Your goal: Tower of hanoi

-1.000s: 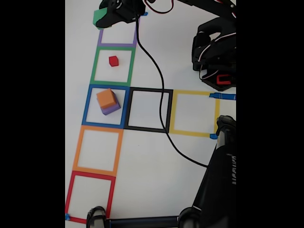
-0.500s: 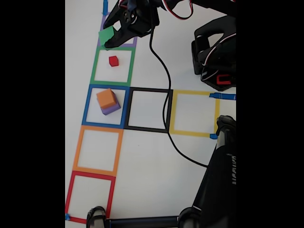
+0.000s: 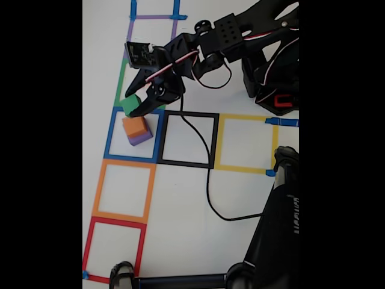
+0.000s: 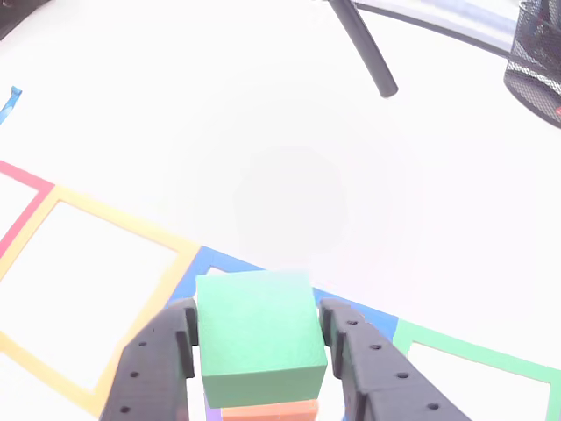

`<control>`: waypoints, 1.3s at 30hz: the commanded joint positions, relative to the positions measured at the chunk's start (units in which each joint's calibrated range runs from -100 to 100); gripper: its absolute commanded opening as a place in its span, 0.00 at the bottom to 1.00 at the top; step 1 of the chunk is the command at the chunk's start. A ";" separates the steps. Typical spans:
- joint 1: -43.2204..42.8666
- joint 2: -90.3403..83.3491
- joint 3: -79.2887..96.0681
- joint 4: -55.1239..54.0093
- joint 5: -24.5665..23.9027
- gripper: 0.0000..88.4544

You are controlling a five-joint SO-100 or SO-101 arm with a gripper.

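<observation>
Pincer (image 3: 136, 106) is clamped on the green cube (image 3: 129, 105), one finger on each side face, as the other view (image 4: 256, 338) confirms. Directly beneath it in the other view sits the orange cube (image 4: 267, 410); in the fixed view the orange cube (image 3: 134, 126) rests on the purple cube (image 3: 141, 138), just below the pincer inside the blue tape square (image 3: 110, 133). Whether green touches orange, I cannot tell.
</observation>
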 commanded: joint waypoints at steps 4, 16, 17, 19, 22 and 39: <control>-0.68 15.93 2.41 -24.69 0.36 0.01; 0.57 24.57 3.95 -33.92 0.36 0.01; 0.57 24.65 4.23 -34.00 0.36 0.01; 0.66 24.89 4.77 -34.24 0.36 0.01; 0.95 25.78 5.50 -35.29 0.36 0.01; 2.48 31.59 6.95 -40.96 0.36 0.12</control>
